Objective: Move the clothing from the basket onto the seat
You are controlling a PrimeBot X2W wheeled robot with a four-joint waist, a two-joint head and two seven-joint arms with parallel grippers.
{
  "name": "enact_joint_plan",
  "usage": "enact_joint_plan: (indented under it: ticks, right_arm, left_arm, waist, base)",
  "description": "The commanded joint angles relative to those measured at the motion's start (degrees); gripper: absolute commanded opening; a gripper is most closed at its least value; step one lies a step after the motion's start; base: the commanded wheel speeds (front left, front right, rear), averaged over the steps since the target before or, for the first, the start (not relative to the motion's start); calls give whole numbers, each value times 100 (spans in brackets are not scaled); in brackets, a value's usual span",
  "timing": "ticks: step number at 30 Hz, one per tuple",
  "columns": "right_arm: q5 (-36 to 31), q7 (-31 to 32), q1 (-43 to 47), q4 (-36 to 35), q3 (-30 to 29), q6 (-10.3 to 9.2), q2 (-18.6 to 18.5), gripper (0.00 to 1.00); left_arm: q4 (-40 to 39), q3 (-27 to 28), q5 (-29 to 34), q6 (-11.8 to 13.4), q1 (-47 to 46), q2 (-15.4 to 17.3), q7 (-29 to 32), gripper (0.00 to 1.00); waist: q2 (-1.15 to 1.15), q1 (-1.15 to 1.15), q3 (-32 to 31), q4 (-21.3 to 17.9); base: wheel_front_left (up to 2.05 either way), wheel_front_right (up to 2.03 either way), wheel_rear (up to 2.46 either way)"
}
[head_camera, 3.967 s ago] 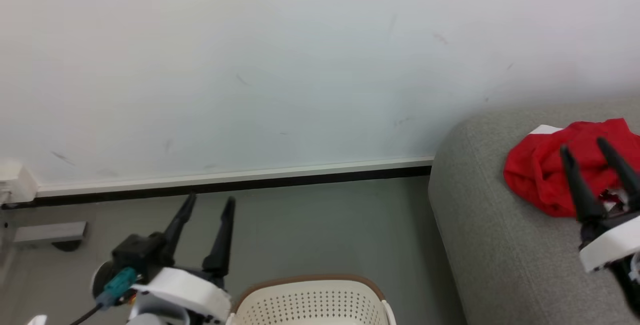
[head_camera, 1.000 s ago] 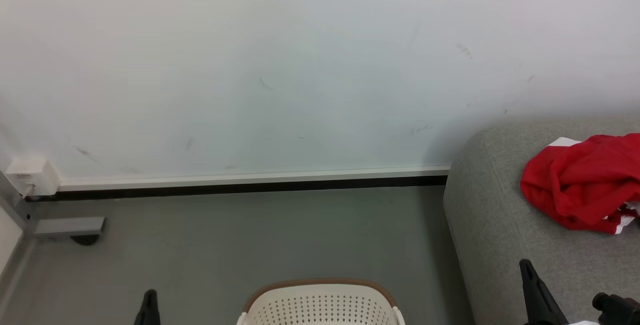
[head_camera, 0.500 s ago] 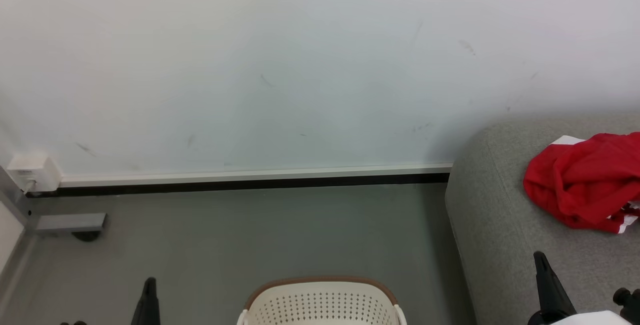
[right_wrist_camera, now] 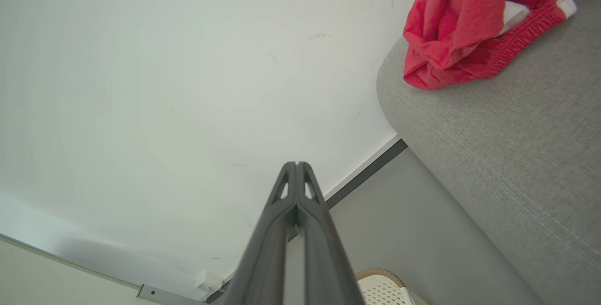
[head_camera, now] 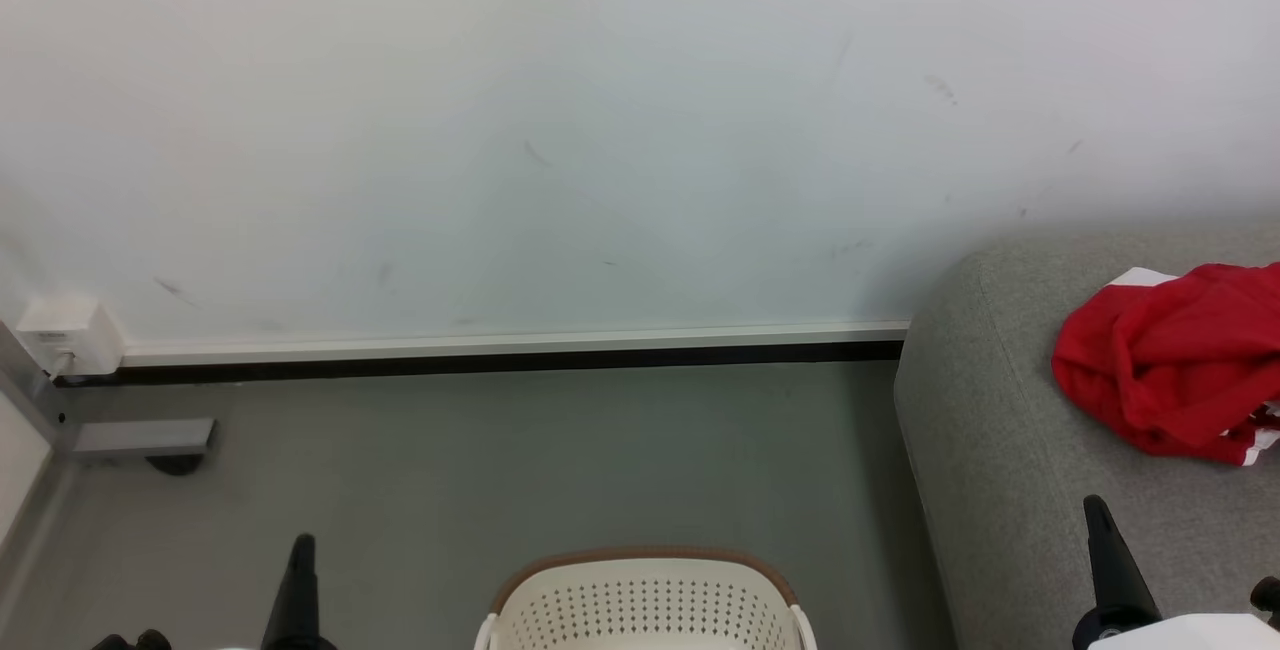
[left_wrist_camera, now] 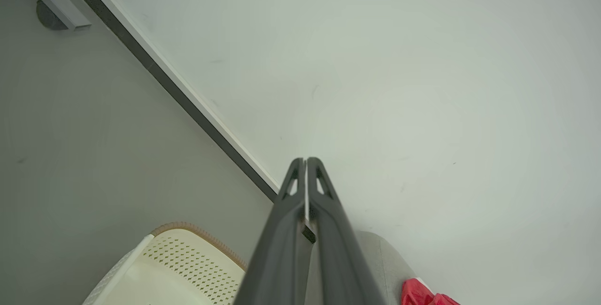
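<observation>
The red clothing (head_camera: 1170, 365) with white trim lies crumpled on the grey seat (head_camera: 1000, 450) at the right, also seen as the clothing (right_wrist_camera: 462, 23) on the seat (right_wrist_camera: 507, 155) and as a red scrap of clothing (left_wrist_camera: 422, 294). The cream basket (head_camera: 645, 605) with its brown rim stands on the floor at the bottom centre; its inside is hidden. My left gripper (left_wrist_camera: 305, 160) is shut with nothing in it, low at the left of the basket (left_wrist_camera: 178, 263). My right gripper (right_wrist_camera: 296, 164) is shut and empty, over the seat's near edge, short of the clothing.
A pale wall with a white and black skirting (head_camera: 500, 355) runs behind the grey floor (head_camera: 500, 470). A white socket box (head_camera: 65, 335) and a grey metal foot (head_camera: 140, 438) sit at the far left.
Both grippers have dropped toward the picture's bottom edge and shut since four seconds ago; the right one has left the clothing on the seat. In the last second they rose slightly.
</observation>
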Motion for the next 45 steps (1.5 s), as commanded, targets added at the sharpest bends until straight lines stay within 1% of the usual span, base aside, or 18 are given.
enact_joint_plan:
  ticks: [1, 26, 45]
  right_arm:
    - [153, 30, -175, -87, -56, -4, -24, 0]
    - [1470, 352, -265, -129, -348, -7, 28, 0]
    - [2334, 541, -328, -156, -506, -9, 40, 0]
  left_arm:
    - [-92, 33, -184, -27, -138, 42, 46, 0]
    - [-153, 91, -1653, -74, -357, 53, 439, 0]
    - [-193, 123, -2545, -107, -495, 59, 694, 0]
  waist:
    - [0, 0, 4, 2]
    - [0, 0, 94, 52]
    - [0, 0, 162, 91]
  base:
    - [0, 0, 0]
    - [0, 0, 0]
    - [0, 0, 0]
